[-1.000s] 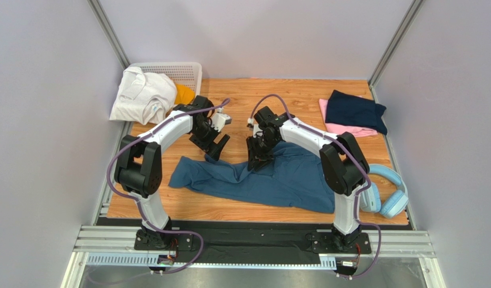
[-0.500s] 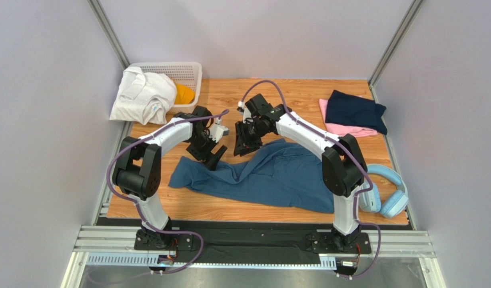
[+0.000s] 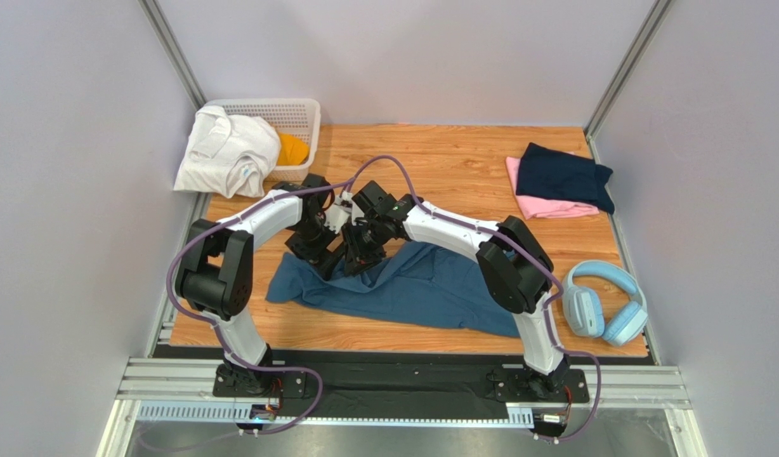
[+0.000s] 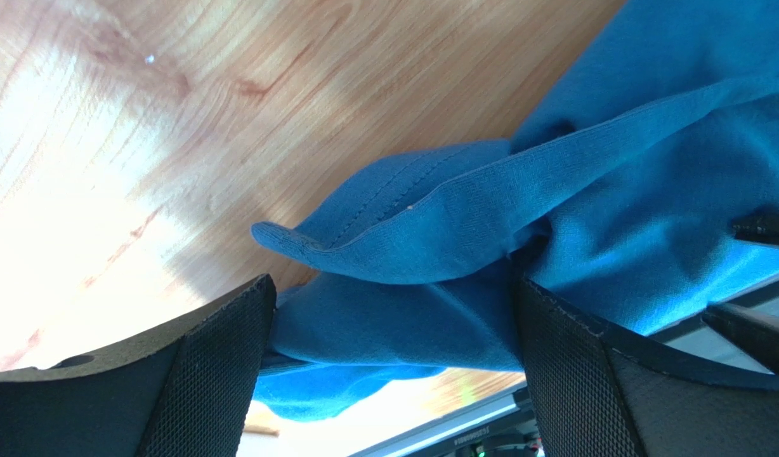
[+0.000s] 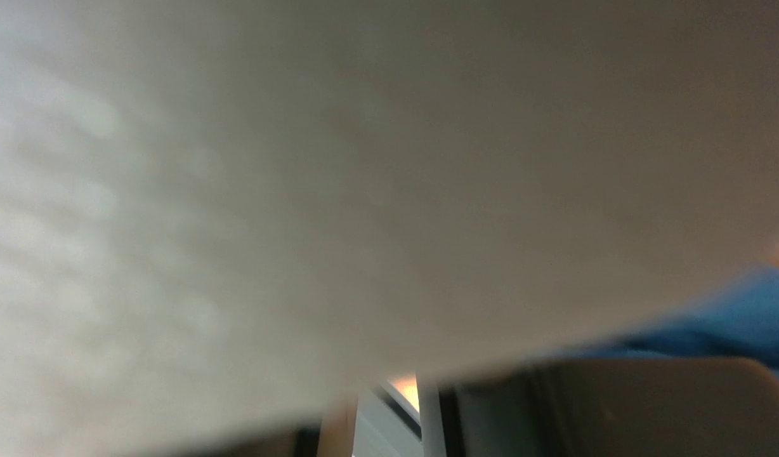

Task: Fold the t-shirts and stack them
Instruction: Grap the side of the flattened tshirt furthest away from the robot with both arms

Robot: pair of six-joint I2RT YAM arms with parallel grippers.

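Observation:
A large slate-blue t-shirt [image 3: 431, 286] lies crumpled on the wooden table [image 3: 441, 157]. Both grippers meet over its upper left edge. My left gripper [image 3: 323, 249] is open, and in the left wrist view a raised fold of the blue t-shirt [image 4: 441, 228] sits between the spread fingers [image 4: 222, 362] of the left gripper [image 4: 393, 305]. My right gripper [image 3: 361, 249] is right beside it, with the shirt's top edge bunched up into it. The right wrist view is almost wholly blocked by a blurred grey surface; only a strip of blue cloth [image 5: 757, 305] shows. A folded navy t-shirt [image 3: 563, 174] lies on a pink one [image 3: 541, 204] at the back right.
A white garment [image 3: 227, 150] and an orange one [image 3: 290, 149] spill from the white lattice basket [image 3: 293, 112] at the back left. Light-blue headphones [image 3: 605, 305] lie at the right edge. Metal frame posts stand at the back corners.
The right gripper has swept left from the shirt's middle to beside the left gripper, dragging the top edge with it. The left gripper has come down onto the cloth.

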